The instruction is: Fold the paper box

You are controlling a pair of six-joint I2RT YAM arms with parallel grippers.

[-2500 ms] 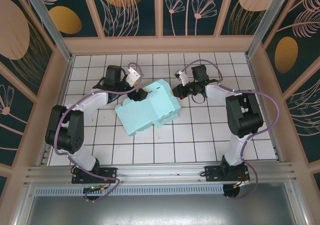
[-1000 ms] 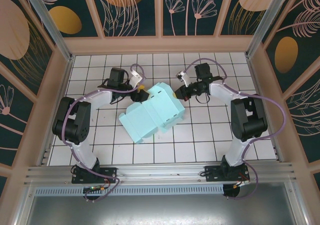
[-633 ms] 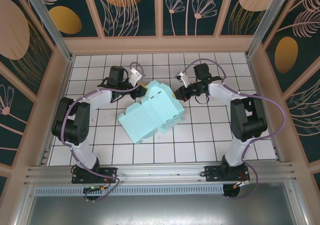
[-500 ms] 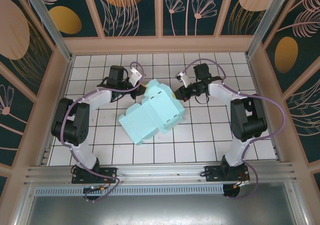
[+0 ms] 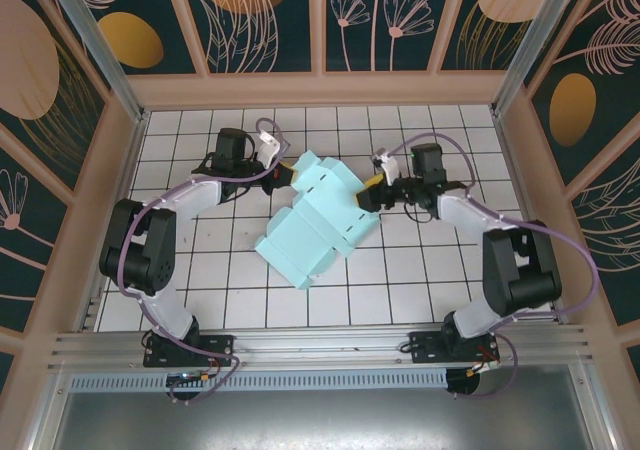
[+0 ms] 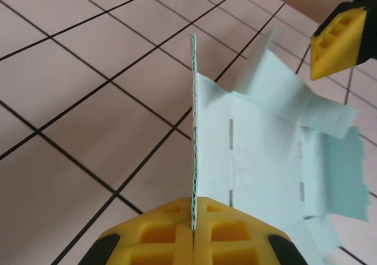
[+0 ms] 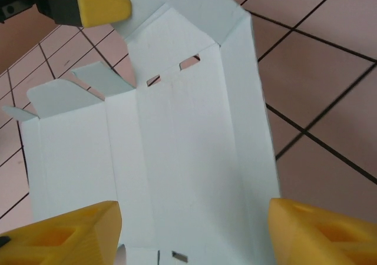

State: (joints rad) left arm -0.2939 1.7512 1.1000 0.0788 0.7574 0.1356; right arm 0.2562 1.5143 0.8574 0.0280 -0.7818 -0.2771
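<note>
The paper box (image 5: pixel 318 220) is a pale turquoise sheet of creased panels and flaps, lying partly opened on the white tiled floor. My left gripper (image 5: pixel 286 171) is at its far left corner, shut on an upright flap. In the left wrist view the flap's thin edge (image 6: pixel 193 129) runs straight into the closed yellow jaws (image 6: pixel 193 221). My right gripper (image 5: pixel 371 193) stands at the box's right edge, open. In the right wrist view its fingers (image 7: pixel 65 229) straddle the box's wide panel (image 7: pixel 177 147) without touching it.
The tiled floor (image 5: pixel 420 290) is fenced by a low wooden wall (image 5: pixel 320 88) at the back and both sides. The arm bases stand at the near rail (image 5: pixel 320 348). The left arm's yellow finger (image 7: pixel 97 3) shows beyond the box's far end.
The left gripper has shut on the box's flap. The right gripper has opened, let go and drawn back to the right. The box has slid and turned a little to the right.
</note>
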